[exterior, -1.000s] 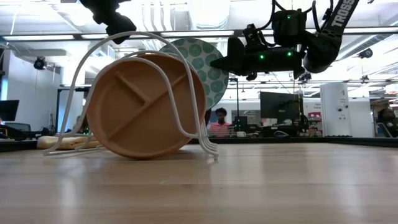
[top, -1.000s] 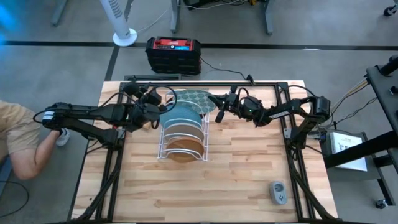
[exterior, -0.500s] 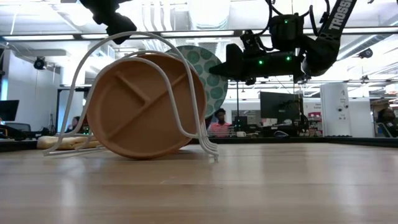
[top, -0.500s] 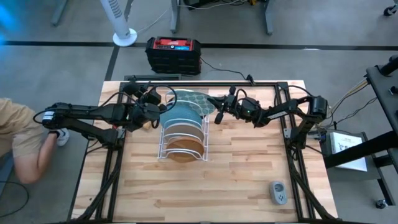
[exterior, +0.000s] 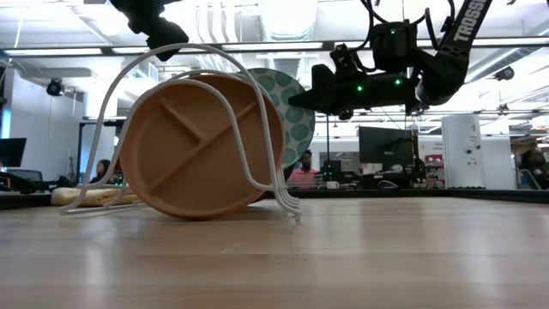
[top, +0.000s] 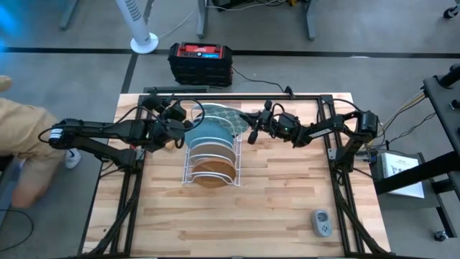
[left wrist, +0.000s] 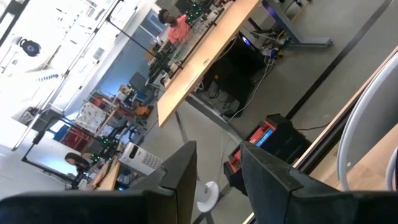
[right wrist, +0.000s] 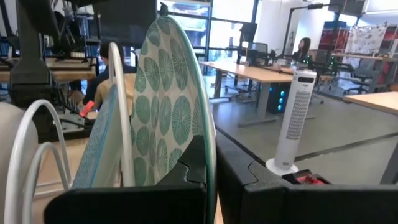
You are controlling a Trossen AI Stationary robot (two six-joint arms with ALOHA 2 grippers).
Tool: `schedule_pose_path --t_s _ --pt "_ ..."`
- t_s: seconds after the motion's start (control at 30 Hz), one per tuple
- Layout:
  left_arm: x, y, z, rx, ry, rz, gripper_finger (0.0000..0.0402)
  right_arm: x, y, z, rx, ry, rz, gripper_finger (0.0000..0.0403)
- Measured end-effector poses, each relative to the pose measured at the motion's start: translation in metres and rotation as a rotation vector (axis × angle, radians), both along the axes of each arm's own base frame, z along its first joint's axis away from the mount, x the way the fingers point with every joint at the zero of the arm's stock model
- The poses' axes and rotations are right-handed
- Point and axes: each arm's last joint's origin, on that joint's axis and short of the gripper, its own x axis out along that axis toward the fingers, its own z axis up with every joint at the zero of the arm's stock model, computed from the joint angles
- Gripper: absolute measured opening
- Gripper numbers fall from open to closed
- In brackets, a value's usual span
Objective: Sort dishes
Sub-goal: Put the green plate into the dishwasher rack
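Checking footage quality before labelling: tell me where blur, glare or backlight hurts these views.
High view: a person at the left edge is motion-blurred. Low view: bright ceiling lights leave the right end effector in silhouette. Left wrist view: blown-out window glare. Right wrist view: teal dotted plate sharp.

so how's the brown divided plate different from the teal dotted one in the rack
The brown divided plate is plain wood-coloured with raised dividers; the teal dotted plate is pale with teal round patterns. The brown plate sits at the rack's near end with nothing gripping it; the teal plate is at the far end, its rim pinched by the right gripper. Both are round and stand on edge in the rack.
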Motion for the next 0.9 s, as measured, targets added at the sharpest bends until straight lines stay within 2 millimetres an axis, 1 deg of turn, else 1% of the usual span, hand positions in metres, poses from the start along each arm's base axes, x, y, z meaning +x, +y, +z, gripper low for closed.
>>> schedule_pose_path --t_s 0.9 --pt "0.0000 0.0000 0.0000 -0.008 -0.042 0.006 0.0113 0.0001 0.0002 -0.0090 0.028 0.089 0.005 0.0000"
